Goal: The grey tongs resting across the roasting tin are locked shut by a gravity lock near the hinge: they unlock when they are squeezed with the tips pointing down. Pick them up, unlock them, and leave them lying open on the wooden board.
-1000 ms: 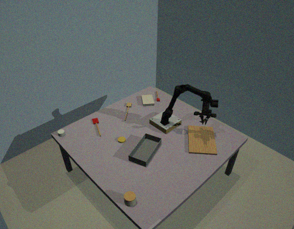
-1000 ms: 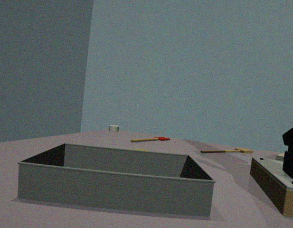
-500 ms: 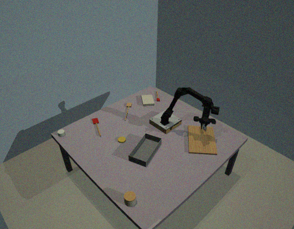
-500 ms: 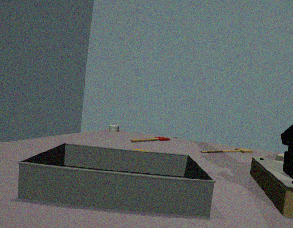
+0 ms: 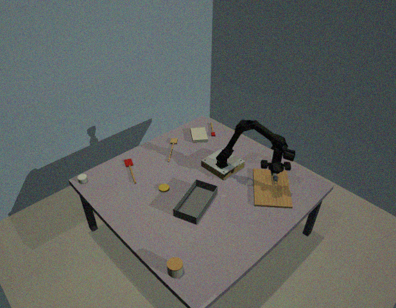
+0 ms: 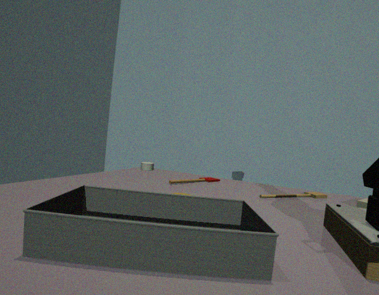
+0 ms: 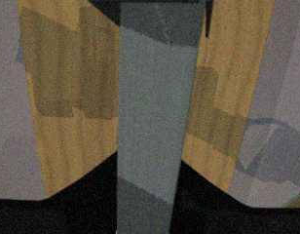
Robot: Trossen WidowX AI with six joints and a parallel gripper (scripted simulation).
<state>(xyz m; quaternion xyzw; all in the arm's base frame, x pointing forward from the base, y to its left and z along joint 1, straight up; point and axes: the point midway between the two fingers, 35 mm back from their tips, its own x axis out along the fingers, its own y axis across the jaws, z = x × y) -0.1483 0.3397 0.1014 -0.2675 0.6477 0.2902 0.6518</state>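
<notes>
The grey tongs (image 5: pixel 275 179) (image 7: pixel 155 107) are held in my gripper (image 5: pixel 275 174) (image 7: pixel 144 154), which is shut on them and points down above the wooden board (image 5: pixel 264 197) (image 7: pixel 57 161). In the wrist view the tongs run as one broad grey band between the two black fingers, with the board behind on both sides. I cannot tell whether they are locked or unlocked; their tips are not clearly visible. The grey roasting tin (image 5: pixel 185 215) (image 6: pixel 151 247) is empty and stands away from the gripper.
A yellow disc (image 5: pixel 163 187) lies beyond the tin. A red-headed tool (image 5: pixel 128 162) (image 6: pixel 211 179) and a wooden one (image 5: pixel 173 141) (image 6: pixel 316 195) lie farther back. A jar with a wooden lid (image 5: pixel 174 267) stands near the front corner, a white tub (image 5: pixel 82 179) (image 6: pixel 147 166) at the left corner.
</notes>
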